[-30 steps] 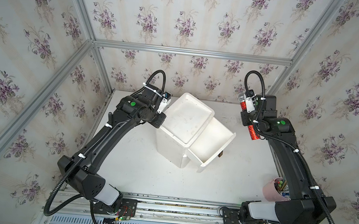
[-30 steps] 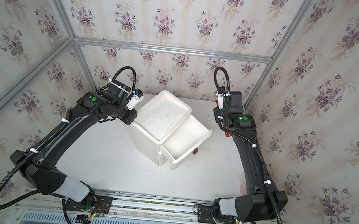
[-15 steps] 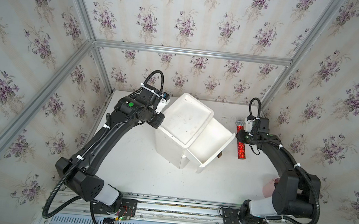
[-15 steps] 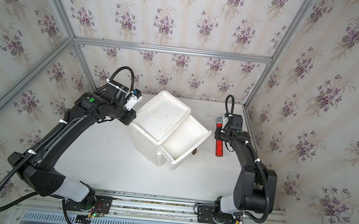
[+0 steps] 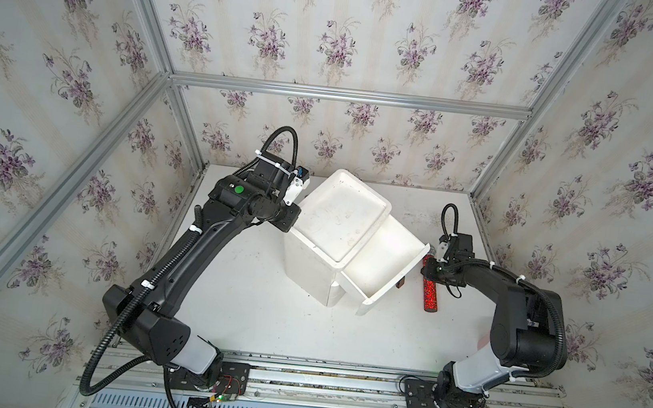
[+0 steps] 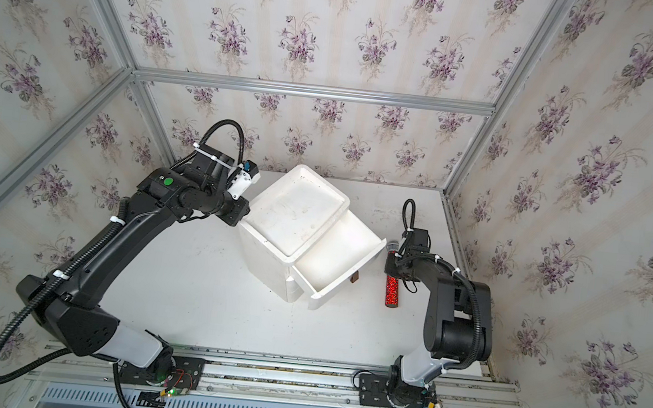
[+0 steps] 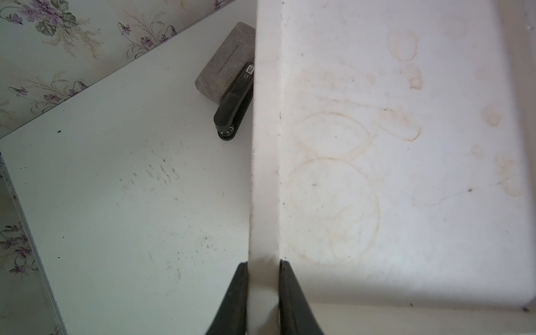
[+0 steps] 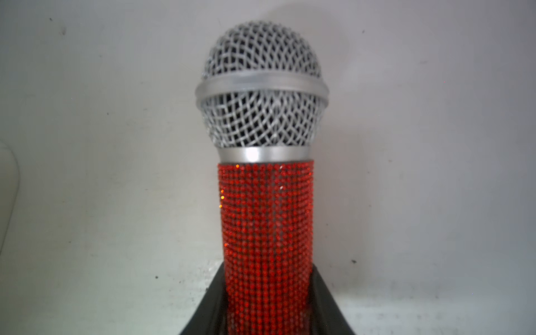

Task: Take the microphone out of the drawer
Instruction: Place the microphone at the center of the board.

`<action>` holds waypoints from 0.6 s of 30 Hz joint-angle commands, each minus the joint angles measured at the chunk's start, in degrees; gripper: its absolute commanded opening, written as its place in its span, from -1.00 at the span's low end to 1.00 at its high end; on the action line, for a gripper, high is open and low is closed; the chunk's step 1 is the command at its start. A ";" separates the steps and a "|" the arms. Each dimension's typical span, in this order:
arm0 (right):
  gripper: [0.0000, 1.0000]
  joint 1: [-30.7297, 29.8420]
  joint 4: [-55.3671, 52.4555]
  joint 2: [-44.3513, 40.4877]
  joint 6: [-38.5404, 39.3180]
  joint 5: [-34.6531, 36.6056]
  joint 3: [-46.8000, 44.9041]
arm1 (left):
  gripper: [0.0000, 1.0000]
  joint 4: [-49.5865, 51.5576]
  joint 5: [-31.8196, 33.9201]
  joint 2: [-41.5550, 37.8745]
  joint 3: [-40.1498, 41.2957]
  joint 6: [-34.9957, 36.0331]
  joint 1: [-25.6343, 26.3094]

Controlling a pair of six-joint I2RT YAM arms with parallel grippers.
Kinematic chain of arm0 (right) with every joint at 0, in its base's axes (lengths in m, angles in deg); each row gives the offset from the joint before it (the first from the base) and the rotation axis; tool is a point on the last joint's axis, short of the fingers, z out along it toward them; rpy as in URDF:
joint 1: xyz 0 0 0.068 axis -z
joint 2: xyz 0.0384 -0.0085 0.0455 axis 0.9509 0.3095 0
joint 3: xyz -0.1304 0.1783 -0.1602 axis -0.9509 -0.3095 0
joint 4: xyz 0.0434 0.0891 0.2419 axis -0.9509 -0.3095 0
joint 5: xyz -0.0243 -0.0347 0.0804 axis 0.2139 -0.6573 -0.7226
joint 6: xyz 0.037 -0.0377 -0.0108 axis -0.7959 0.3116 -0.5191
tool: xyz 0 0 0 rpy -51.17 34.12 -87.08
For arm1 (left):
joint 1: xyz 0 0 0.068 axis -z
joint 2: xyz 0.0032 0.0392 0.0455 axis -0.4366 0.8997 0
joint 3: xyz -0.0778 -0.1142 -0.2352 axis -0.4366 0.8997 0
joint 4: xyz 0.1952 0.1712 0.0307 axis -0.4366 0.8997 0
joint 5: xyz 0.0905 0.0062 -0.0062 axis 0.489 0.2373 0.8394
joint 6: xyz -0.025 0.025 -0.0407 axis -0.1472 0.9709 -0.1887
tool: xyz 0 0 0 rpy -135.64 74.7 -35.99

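The microphone (image 8: 265,203) has a red glitter handle and a silver mesh head. In both top views it lies level and low over the white table, just right of the drawer and outside it (image 5: 428,294) (image 6: 391,291). My right gripper (image 8: 266,272) is shut on its handle (image 5: 430,267). Whether the handle touches the table I cannot tell. The white drawer (image 5: 383,261) (image 6: 335,256) stands pulled out of the white cabinet (image 5: 340,215) with nothing showing inside it. My left gripper (image 7: 263,265) is shut on the rim of the cabinet's top, at its left side (image 5: 291,226).
A black stapler (image 7: 233,107) lies on a grey pad (image 7: 224,63) on the table behind the cabinet. A small brown handle (image 5: 400,282) sticks out of the drawer front, close to the microphone. Papered walls and metal posts enclose the table.
My right arm has come down from high beside the drawer to table level, carrying the microphone, and has folded in. The left arm still holds the cabinet rim.
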 commanded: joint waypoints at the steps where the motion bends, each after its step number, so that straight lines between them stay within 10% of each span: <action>1: -0.88 -0.03 1.33 1.23 -0.19 3.15 0.23 | -0.60 -1.35 -2.26 -0.70 0.84 -0.39 0.12; 5: -0.50 -0.04 -1.55 3.29 0.73 4.83 2.04 | -0.60 -1.91 -2.17 -0.93 1.66 -0.31 0.09; 8: 0.29 -0.03 -1.30 2.68 0.55 3.81 2.15 | -0.59 -2.16 -2.18 -1.03 2.11 -0.30 0.02; 9: 0.96 -0.02 -1.16 2.17 0.58 2.95 2.24 | -0.59 -2.11 -2.13 -1.02 2.16 -0.31 -0.01; 18: 1.00 0.02 -0.78 -1.86 0.60 2.51 3.30 | -0.58 -2.56 -2.70 -1.33 2.30 -0.48 -0.23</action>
